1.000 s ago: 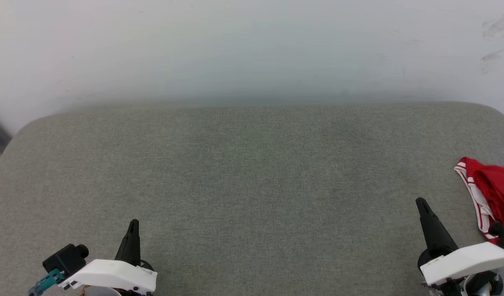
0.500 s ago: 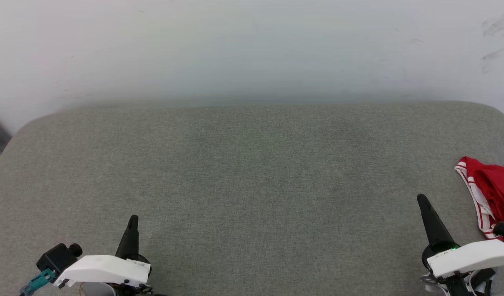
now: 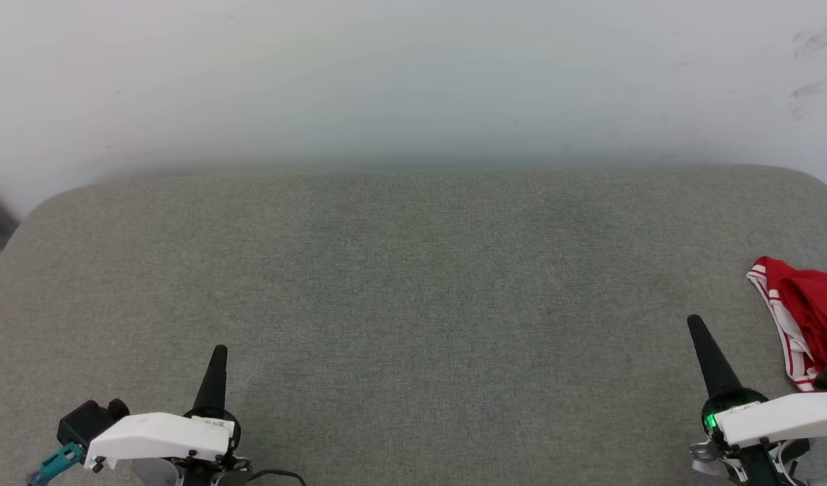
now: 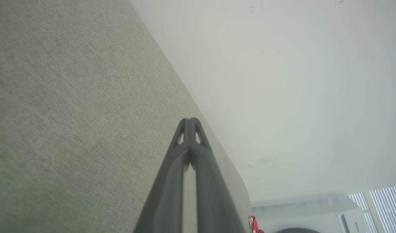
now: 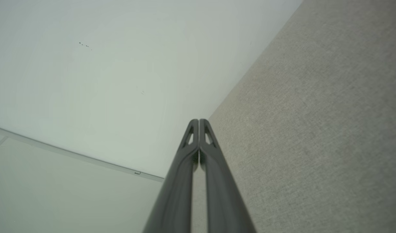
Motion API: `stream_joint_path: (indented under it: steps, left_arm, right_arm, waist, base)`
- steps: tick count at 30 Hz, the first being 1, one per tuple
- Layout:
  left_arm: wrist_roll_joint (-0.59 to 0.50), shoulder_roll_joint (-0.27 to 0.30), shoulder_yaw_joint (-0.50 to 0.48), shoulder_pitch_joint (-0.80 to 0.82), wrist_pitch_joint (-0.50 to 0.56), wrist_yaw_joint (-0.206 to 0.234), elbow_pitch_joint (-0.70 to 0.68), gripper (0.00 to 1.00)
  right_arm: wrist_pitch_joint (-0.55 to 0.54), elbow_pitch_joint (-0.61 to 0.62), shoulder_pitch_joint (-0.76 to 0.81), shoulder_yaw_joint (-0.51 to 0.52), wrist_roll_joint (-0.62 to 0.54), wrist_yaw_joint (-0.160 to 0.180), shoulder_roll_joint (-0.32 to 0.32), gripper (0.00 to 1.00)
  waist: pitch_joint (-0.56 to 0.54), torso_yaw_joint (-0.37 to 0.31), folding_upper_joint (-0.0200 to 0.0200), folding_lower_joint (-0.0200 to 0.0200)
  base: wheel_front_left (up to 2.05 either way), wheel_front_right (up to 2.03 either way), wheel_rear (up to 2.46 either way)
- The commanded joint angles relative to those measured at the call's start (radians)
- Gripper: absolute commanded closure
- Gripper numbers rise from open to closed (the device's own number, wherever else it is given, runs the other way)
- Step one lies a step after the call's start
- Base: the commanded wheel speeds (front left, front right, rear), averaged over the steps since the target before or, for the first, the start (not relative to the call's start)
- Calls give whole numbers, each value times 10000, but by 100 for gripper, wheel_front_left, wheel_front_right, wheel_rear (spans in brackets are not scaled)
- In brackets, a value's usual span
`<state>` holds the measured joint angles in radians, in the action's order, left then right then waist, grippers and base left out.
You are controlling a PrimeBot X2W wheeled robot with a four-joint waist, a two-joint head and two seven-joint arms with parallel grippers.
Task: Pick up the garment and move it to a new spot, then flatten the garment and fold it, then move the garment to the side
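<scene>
The garment (image 3: 813,307), red with red-and-white striped trim, lies bunched at the far right edge of the grey cushioned surface (image 3: 413,283), partly cut off by the picture's edge. A small red bit of the garment (image 4: 253,224) peeks out in the left wrist view. My right gripper (image 3: 694,325) stands at the lower right, a little left of the garment and apart from it, fingers pressed together and empty. At the lower left my left gripper (image 3: 219,354) is shut too, holding nothing. Both wrist views show the fingertips meeting, left (image 4: 190,120) and right (image 5: 198,121).
A pale wall (image 3: 413,81) rises right behind the cushioned surface. A white appliance (image 4: 314,215) and window blinds (image 4: 383,205) show beyond the surface's right end in the left wrist view.
Both arms have stayed nearly in place while the left fingertips rose slightly. The garment has not moved.
</scene>
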<state>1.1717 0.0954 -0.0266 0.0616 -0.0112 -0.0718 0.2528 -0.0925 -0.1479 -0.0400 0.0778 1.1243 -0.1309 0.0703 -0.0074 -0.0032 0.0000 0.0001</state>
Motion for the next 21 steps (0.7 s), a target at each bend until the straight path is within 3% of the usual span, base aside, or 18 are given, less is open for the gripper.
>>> stream_joint_path:
  steps: [1,21]
  left_arm:
    - [264,4,-87,227,76,-99,-105,100]
    - [2308,-236,-492,375,667,-354,-97,100]
  right_arm:
    - [-24,4,-244,38,304,1,-14,100]
    - [-123,-481,-500,212,2561,2,-117,100]
  waist:
    - [3,1,0,-1]
    - [47,14,0,-1]
  base:
    - [0,0,0]
    - [0,0,0]
